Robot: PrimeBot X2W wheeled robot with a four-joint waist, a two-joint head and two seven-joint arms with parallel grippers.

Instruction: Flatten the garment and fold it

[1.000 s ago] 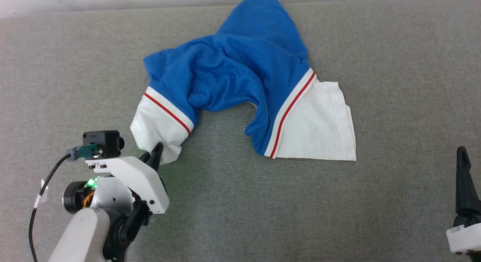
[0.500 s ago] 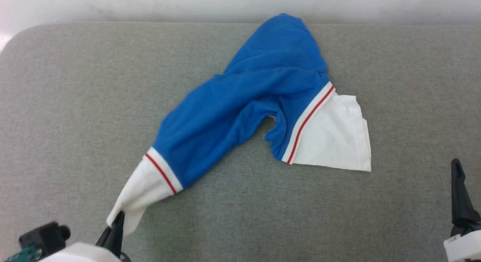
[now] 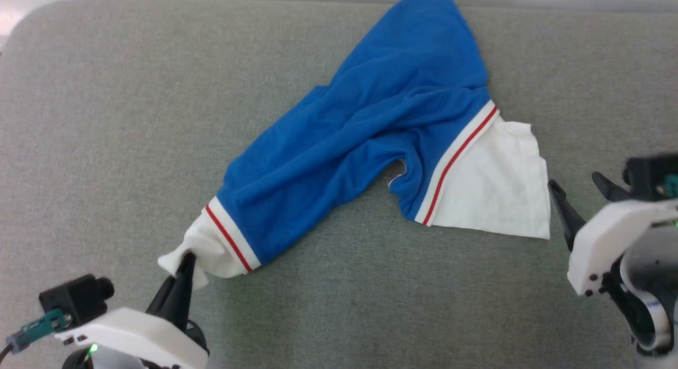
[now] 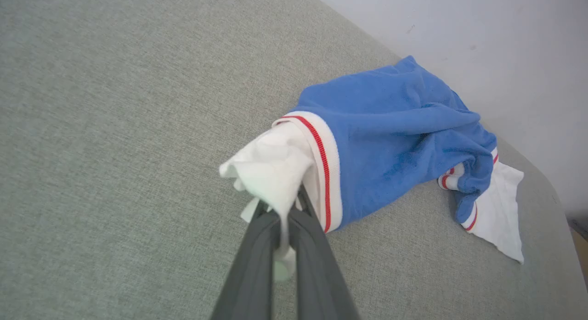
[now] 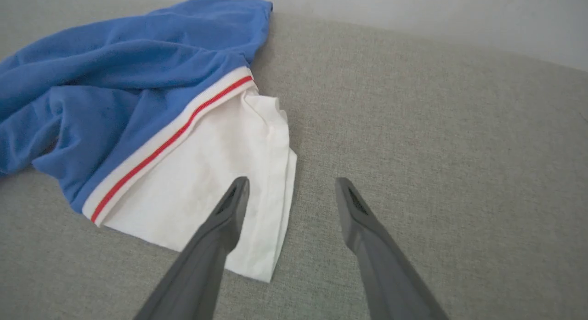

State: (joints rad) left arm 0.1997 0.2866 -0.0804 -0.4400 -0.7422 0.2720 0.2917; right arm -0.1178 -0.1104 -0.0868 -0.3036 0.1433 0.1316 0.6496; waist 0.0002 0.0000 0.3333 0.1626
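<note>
Clamping one white sleeve [image 3: 198, 247] of the garment [image 3: 371, 131], your left gripper [image 3: 186, 259] sits over bare grey surface [image 3: 106, 120]; your right gripper [image 3: 576, 181] gapes wide just beside the outer edge of the other sleeve [image 3: 498, 194].

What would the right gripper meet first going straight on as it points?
The right gripper likely meets the garment at its white sleeve edge, or grey surface beside it; depth unclear.

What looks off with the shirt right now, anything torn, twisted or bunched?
The garment isn't flat: its blue body is bunched in diagonal folds on the grey surface, and the left gripper, jaws shut, pinches one white sleeve into a crumpled point. The other sleeve lies flat. No tear visible.
</note>
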